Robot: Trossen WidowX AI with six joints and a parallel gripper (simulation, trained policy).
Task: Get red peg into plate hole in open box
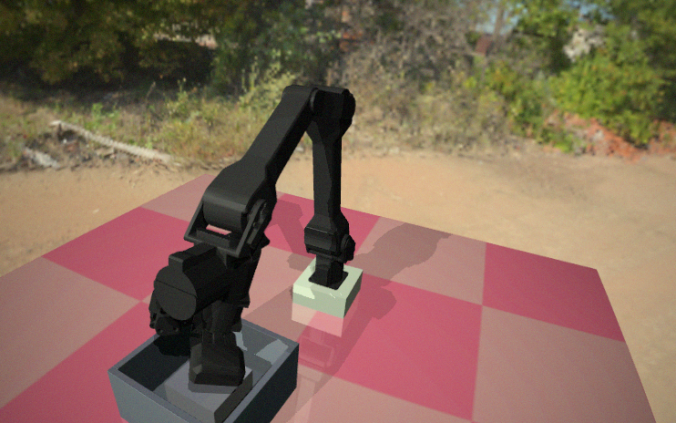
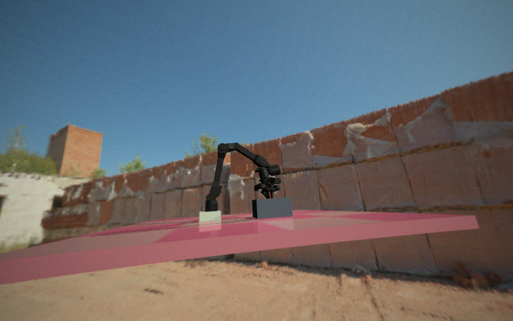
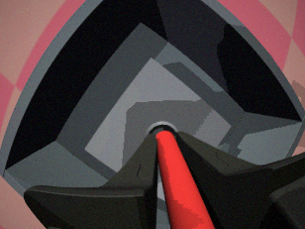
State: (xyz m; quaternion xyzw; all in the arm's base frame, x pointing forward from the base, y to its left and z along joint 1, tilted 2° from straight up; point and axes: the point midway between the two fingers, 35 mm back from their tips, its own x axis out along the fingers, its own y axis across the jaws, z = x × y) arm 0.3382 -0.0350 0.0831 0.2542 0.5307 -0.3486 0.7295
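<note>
Red peg (image 3: 180, 182); grey-blue box (image 1: 276, 381) (image 2: 272, 207) (image 3: 30, 160); black arm (image 1: 326, 170) (image 2: 218, 170); pink-checked table (image 1: 414, 324) (image 2: 321, 227) (image 3: 10, 29).

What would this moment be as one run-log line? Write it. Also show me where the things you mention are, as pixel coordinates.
gripper (image 3: 165, 139): shut on red peg (image 3: 184, 184) | position: over open box (image 1: 115, 394) (image 2: 273, 207) (image 3: 30, 159) | hole (image 3: 159, 129): beside peg tip in view | insertion: cannot tell
</note>
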